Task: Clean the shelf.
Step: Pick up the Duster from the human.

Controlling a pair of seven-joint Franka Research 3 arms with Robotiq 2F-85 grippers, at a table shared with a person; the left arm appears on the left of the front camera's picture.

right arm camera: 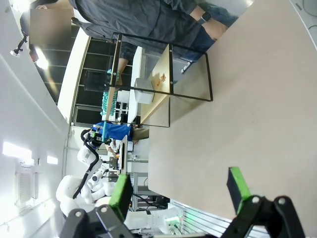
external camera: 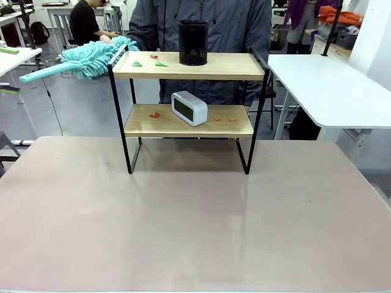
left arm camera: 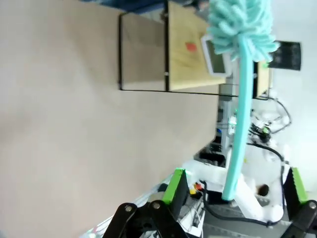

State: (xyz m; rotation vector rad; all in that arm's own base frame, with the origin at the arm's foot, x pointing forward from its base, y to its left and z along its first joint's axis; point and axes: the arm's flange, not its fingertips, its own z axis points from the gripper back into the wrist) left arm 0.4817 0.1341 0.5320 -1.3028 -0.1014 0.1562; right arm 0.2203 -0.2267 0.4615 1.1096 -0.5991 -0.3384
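Observation:
The shelf (external camera: 232, 64) stands at the far middle of the table, two light boards on a black frame. Green scraps (external camera: 160, 63) and a red scrap (external camera: 154, 57) lie on its top board, red scraps (external camera: 155, 115) on the lower one. A person behind it holds a teal fluffy duster (external camera: 91, 58) with its head at the top board's left end. In the left wrist view my left gripper (left arm camera: 237, 198) is open, and the duster's handle (left arm camera: 237, 129) points toward the gap between its fingers. My right gripper (right arm camera: 179, 193) is open over bare table, far from the shelf (right arm camera: 166, 59).
A black mesh cup (external camera: 193, 43) stands on the top board and a white clock (external camera: 189, 107) on the lower one. The beige table (external camera: 183, 232) spreads wide in front of the shelf. A white table (external camera: 330, 85) stands at the right.

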